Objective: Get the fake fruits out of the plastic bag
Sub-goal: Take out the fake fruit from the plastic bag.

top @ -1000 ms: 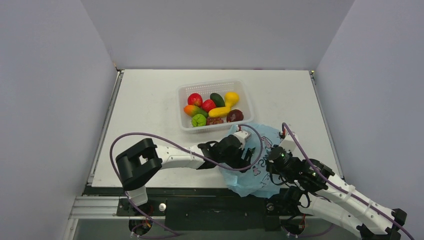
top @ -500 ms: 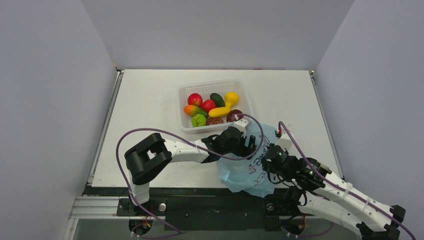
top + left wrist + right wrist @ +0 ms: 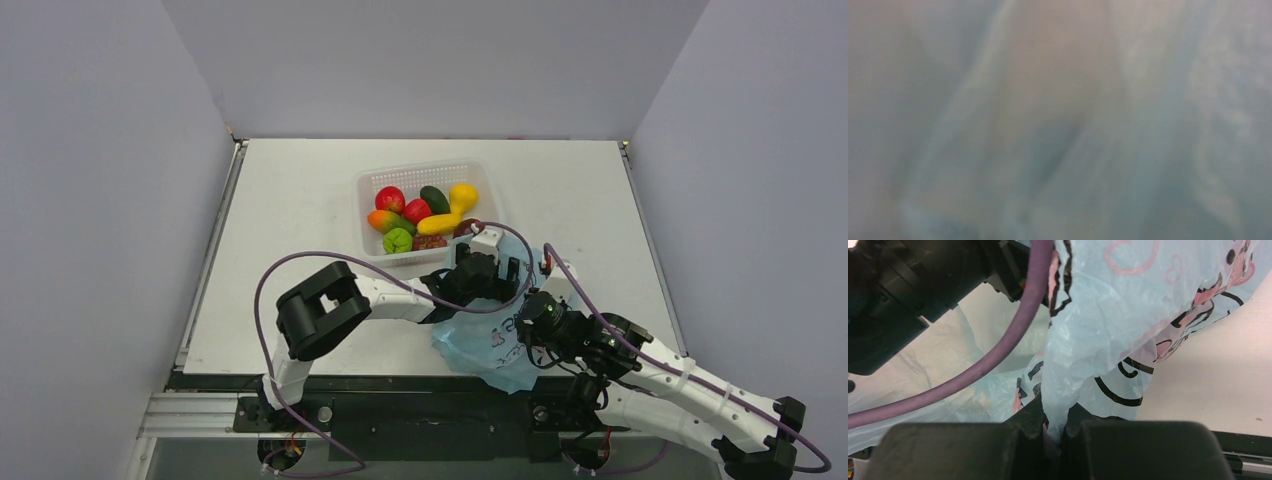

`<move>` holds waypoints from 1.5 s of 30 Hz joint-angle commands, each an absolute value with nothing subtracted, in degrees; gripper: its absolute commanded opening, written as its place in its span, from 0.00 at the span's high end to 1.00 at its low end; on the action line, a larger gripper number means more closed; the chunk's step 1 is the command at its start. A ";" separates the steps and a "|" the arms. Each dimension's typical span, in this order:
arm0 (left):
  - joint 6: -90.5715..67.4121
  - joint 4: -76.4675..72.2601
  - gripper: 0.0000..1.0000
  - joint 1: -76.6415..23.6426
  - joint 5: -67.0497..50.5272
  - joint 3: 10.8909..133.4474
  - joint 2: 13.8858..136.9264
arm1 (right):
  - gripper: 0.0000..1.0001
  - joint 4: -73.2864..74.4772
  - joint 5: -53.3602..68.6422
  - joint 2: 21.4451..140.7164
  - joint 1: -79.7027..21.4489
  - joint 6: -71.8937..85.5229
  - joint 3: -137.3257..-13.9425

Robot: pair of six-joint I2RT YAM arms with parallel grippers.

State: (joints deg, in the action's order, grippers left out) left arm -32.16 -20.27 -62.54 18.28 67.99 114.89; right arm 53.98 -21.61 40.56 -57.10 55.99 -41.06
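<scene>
The light blue plastic bag (image 3: 488,345) lies crumpled at the table's near edge, in front of the basket. My right gripper (image 3: 530,312) is shut on a bunched fold of the bag (image 3: 1098,315), pinched between its black fingers (image 3: 1030,415). My left gripper (image 3: 500,274) sits at the bag's far end, just in front of the basket. Its wrist view shows only blurred bag film (image 3: 1073,125), so its jaws are hidden. The apple (image 3: 389,198), mango (image 3: 384,220), lime (image 3: 397,241) and banana (image 3: 440,222) lie in the basket. The dark purple fruit (image 3: 466,228) is partly hidden behind the left wrist.
The white perforated basket (image 3: 372,182) stands at mid table and also holds a yellow pear (image 3: 463,195), a dark avocado (image 3: 434,198) and small red fruits. A purple cable (image 3: 998,355) and the left arm's black body (image 3: 908,280) cross in front of the right gripper.
My left gripper has moved right and away from me, up to the basket's near wall. My right gripper has barely moved, and the bag has kept about the same shape.
</scene>
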 commanded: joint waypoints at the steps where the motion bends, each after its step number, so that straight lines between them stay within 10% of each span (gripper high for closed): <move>1: -31.69 -22.97 0.03 -62.63 24.79 72.19 117.50 | 1.00 52.76 -22.87 40.06 -57.77 56.25 -41.96; 22: -26.58 -19.72 0.39 -62.46 4.90 70.76 112.98 | 1.00 54.99 -27.69 37.60 -58.09 56.69 -42.76; 45: -32.38 -20.38 0.38 -56.80 -36.16 60.92 96.35 | 1.00 61.87 -40.85 43.31 -45.76 54.21 -48.65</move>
